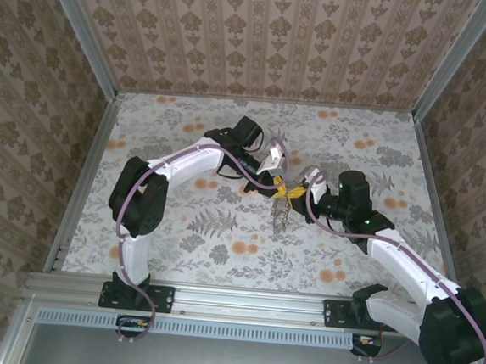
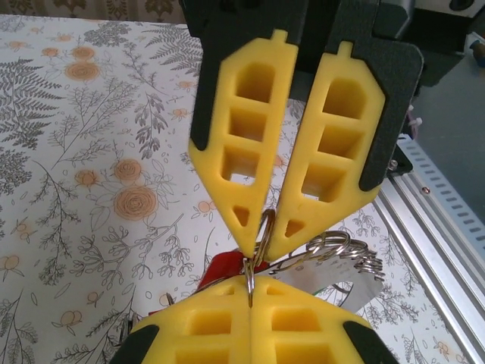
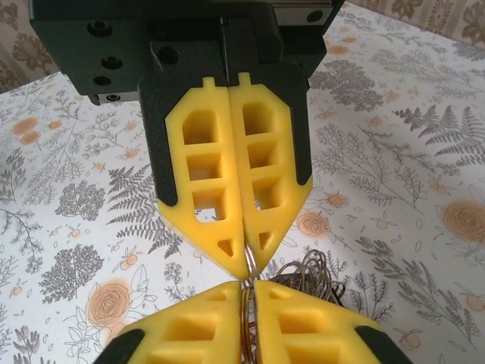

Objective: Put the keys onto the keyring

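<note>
My two grippers meet tip to tip above the middle of the table. The left gripper [image 2: 251,294] is shut on a thin metal ring [image 2: 250,279] seen edge-on. The right gripper [image 3: 248,290] is closing on a second ring [image 2: 266,227] linked with the first. A red key head [image 2: 221,270] shows just behind the left fingertips. The keyring [image 2: 345,250], a bunch of grey wire loops, hangs beside both tips, and its coils [image 3: 311,273] also show from the right wrist. From above, the bunch [image 1: 279,216] dangles under the left gripper [image 1: 275,181] and the right gripper [image 1: 296,193].
The floral tablecloth [image 1: 221,240] lies under the grippers. An aluminium rail [image 1: 241,305] runs along the near edge, and the rail [image 2: 432,220] is close on the right in the left wrist view. Patterned walls [image 1: 264,39] enclose the back and sides.
</note>
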Available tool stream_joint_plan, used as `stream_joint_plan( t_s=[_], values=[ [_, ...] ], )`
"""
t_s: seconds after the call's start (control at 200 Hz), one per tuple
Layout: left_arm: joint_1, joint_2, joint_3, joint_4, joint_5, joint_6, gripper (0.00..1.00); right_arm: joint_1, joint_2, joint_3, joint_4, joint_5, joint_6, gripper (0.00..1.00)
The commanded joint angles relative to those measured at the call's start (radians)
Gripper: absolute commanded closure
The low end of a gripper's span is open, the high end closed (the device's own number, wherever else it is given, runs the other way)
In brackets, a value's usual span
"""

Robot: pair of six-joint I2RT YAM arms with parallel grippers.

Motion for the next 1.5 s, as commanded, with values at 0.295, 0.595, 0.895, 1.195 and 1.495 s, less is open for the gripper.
stream_joint_plan(
  t_s=[0.295, 0.595, 0.895, 1.195, 1.495],
  values=[
    [0.009, -0.137, -0.247, 0.597, -0.049, -0.45, 1.0, 0.001, -0.004, -0.049, 0.125, 0.086, 0.155, 1.0],
    [-0.006, -0.176, -0.468, 1.172, -0.186, -0.82, 1.0, 0.0, -0.025, -0.123, 0.289, 0.1, 0.327, 1.0],
    [-0.016, -0.174, -0.613, 1.519, -0.305, -0.994, 1.0, -0.002, -0.069, -0.131, 0.317, 0.087, 0.275, 1.0],
    [-0.029, -0.133, -0.652, 1.644, -0.329, -1.05, 0.97, -0.002, -0.096, -0.101, 0.268, 0.074, 0.17, 1.0],
    [-0.044, -0.111, -0.64, 1.694, -0.355, -1.105, 1.0, 0.029, -0.083, -0.113, 0.258, 0.073, 0.066, 1.0]
  ],
)
